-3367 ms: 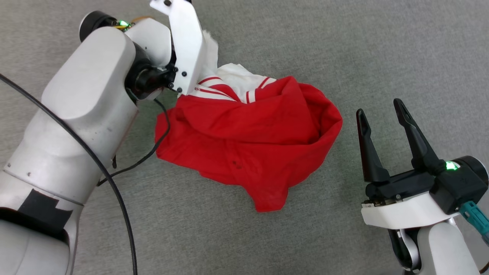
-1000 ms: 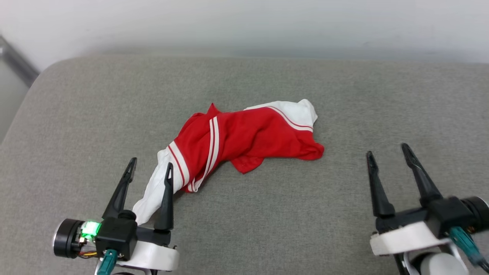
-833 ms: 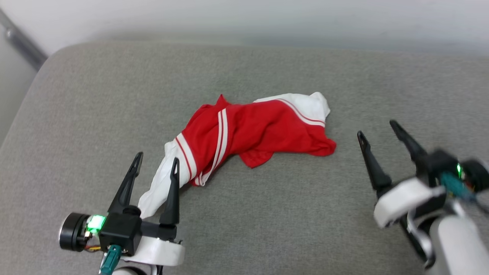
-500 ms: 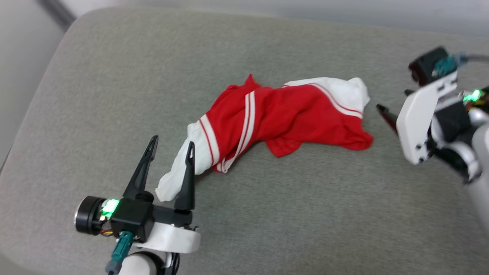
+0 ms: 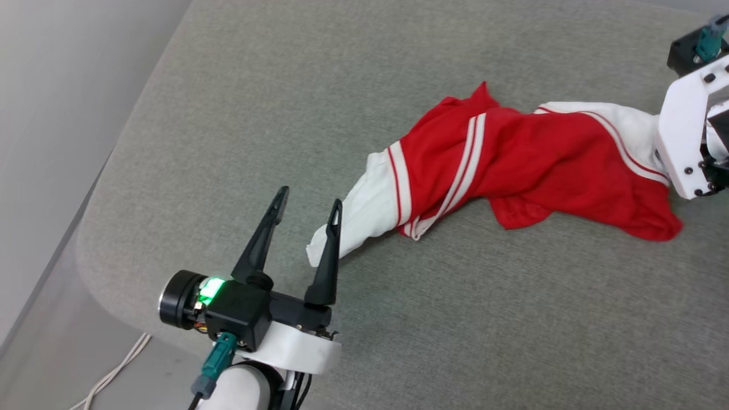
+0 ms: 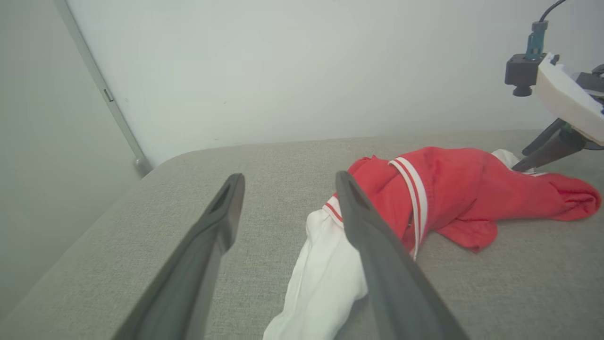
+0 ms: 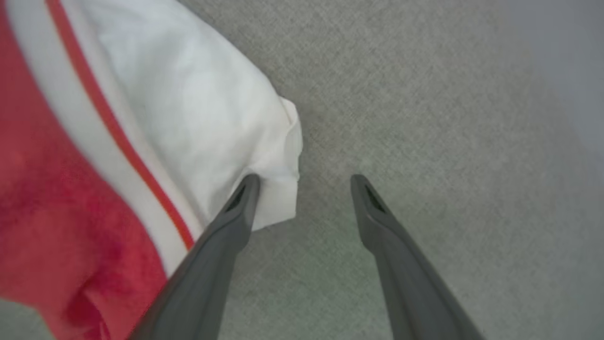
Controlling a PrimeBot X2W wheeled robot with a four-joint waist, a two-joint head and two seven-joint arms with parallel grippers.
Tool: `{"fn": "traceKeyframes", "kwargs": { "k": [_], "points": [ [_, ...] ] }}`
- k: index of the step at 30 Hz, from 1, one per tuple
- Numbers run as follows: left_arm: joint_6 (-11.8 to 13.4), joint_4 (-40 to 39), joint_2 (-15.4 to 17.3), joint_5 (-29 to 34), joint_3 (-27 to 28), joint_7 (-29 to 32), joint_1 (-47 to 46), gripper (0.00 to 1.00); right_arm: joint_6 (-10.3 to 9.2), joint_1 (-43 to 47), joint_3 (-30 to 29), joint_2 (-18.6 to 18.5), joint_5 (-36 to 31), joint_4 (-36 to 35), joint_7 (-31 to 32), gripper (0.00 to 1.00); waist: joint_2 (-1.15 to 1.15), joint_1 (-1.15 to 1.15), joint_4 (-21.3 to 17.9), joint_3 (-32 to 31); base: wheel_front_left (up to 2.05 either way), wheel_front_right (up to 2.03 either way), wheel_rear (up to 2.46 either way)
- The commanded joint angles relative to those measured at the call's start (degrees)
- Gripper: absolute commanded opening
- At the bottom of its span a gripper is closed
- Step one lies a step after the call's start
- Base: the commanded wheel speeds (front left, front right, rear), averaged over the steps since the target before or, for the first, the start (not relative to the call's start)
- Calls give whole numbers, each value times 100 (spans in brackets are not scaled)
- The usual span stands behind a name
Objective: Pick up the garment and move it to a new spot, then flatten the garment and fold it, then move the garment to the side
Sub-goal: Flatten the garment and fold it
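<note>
The garment [image 5: 541,165] is lying bunched in a long heap on the grey upholstered surface [image 5: 239,114], red body in the middle and a white sleeve trailing out at each end. Your left fingers [image 5: 262,239] are standing wide apart near the surface's corner, gripping nothing; in the left wrist view one finger is crossing in front of the near sleeve's end. Your right fingers [image 7: 226,231] are also spreading wide and holding nothing, pointing down at the far sleeve [image 7: 188,94], one tip sitting at its hem and the other over bare upholstery.
</note>
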Motion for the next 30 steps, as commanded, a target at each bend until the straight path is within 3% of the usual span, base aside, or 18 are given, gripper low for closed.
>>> {"fn": "traceKeyframes", "kwargs": {
  "k": [1,9,11,12,23,30],
  "points": [
    [-40,15,-60,35,-45,-15,-2,100,-4,-130,56,-76,46,175,-52,100,0,-1,174,117,0,0,0],
    [-92,11,-119,35,-118,-15,-47,100,-4,151,591,-270,282,608,-222,100,0,-1,344,272,0,0,0],
    [-96,42,-133,30,-71,-15,-25,100,-4,413,696,-247,609,830,-199,11,0,-1,376,296,0,0,0],
    [-102,49,-135,22,-39,-15,-18,100,-4,443,747,-264,658,835,-223,0,0,-1,364,290,0,0,0],
    [-177,213,-139,12,396,-15,43,100,-5,-94,767,-278,968,449,-1794,0,0,-1,-190,-290,0,0,0],
    [-239,279,-95,95,766,-15,257,100,-5,20,939,-565,1244,-205,-3018,0,0,-1,-718,-825,0,0,0]
  ]
}}
